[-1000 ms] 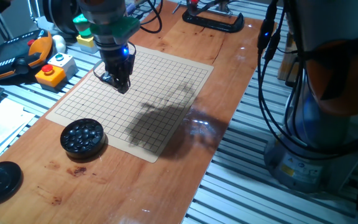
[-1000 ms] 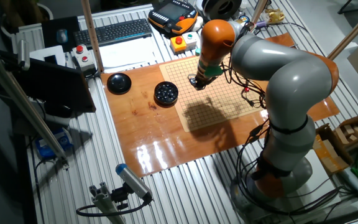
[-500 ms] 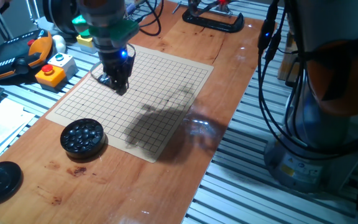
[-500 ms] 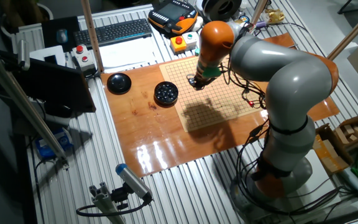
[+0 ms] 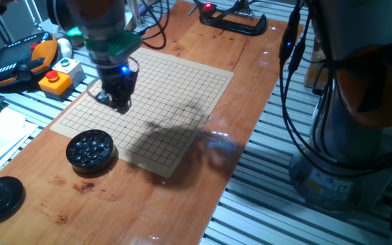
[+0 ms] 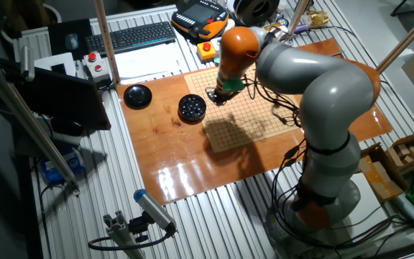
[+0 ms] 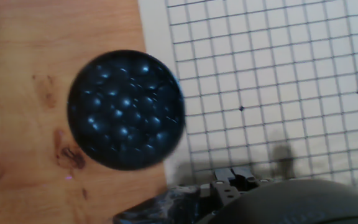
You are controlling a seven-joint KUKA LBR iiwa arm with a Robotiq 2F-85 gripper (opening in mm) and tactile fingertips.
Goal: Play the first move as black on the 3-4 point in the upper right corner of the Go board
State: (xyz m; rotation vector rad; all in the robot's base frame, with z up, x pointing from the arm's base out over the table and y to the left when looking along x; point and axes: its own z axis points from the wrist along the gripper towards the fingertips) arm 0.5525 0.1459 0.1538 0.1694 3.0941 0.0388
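The black stones sit heaped in the round bowl (image 7: 125, 109), which rests on the bare wood just beside the board's edge; none lies on the grid, so the first move is not yet played. The bowl (image 5: 90, 148) is the thing to steer by: the Go board (image 5: 182, 85) spreads away from it across the bench (image 5: 243, 61), and the bowl's lid (image 5: 0, 197) lies on the wood on the side of the bowl away from the board, well apart from it. The tool (image 5: 118, 101) hangs low over the part of the board near the bowl, not over the bowl itself. I cannot tell whether its fingers are apart or together, or whether a stone sits between them: in both fixed views it reads as a dark lump, and the hand view shows only blurred parts of it at the bottom edge. Which corner counts as the upper right I cannot settle from here either. The stones look small, glossy and tightly packed, so I would worry about a pinch that slips, or lifts two at once, or knocks neighbours out over the rim. A sideways nudge could also shove the light bowl along the wood. And the board looks like a thin sheet, so a dragging fingertip might shift it and spoil the line count.
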